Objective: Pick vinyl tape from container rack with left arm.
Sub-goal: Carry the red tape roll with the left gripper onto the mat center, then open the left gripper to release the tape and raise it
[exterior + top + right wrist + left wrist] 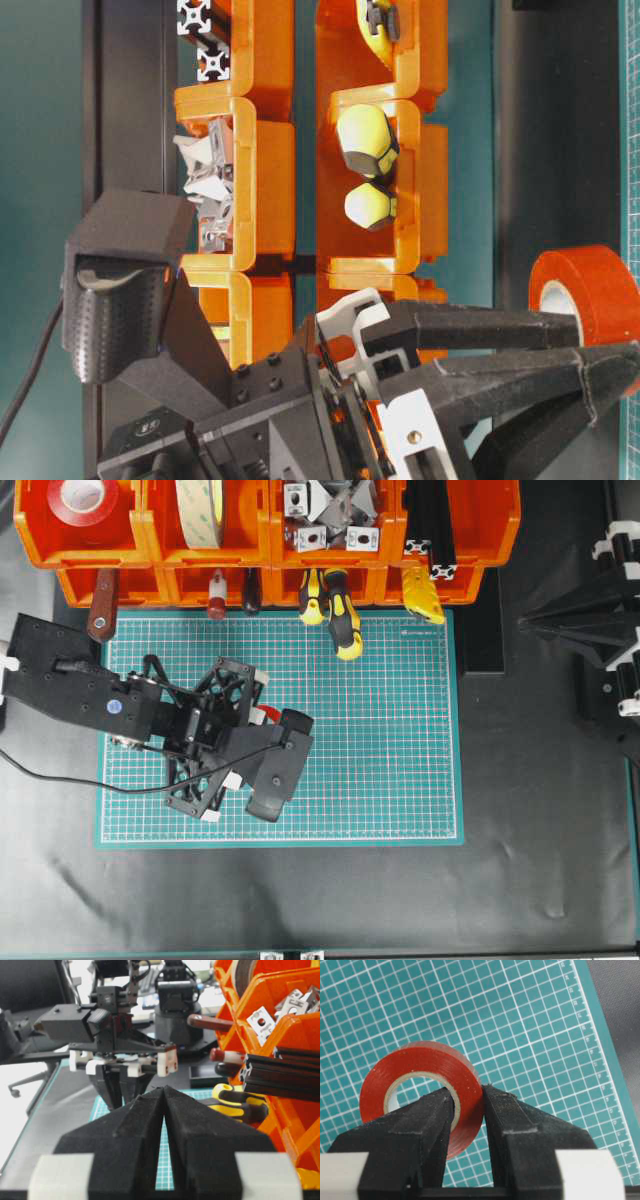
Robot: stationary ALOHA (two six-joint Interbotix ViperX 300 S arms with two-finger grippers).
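The left claw (pixel 262 718) pinches the vinyl tape (pixel 268 714) over the green cutting mat (pixel 400 730), left of the mat's middle and well clear of the container rack (pixel 265 535) along the far edge of the surface. From overhead only a red sliver of the roll shows beside the black lattice. A second red roll (pixel 83 497) lies in the rack's upper left bin, next to the cream roll (pixel 203 510); screwdriver handles (pixel 343 615) stick out of the lower tier.

In the table-level view, which is turned on its side, the roll is held roughly flat, one wall of the ring between the two black fingers (pixel 520 325), its white core just showing. Whether its lower edge touches the mat I cannot tell from here.

The left wrist view is the clearest: one finger (pixel 427 1125) passes inside the core ring, the other (pixel 520 1125) presses the outer red face, so the claw clamps one wall of the ring. That looks a sound hold. The roll seems light and stiff, its glossy skin likely slick, and the wound wall gives the pads something firm; a hold across the full width would probably risk it popping out.

In the right wrist view the right claw (pixel 164 1097) has its fingers pressed together on nothing, parked near the rack's right end, facing the left arm (pixel 120 1035).
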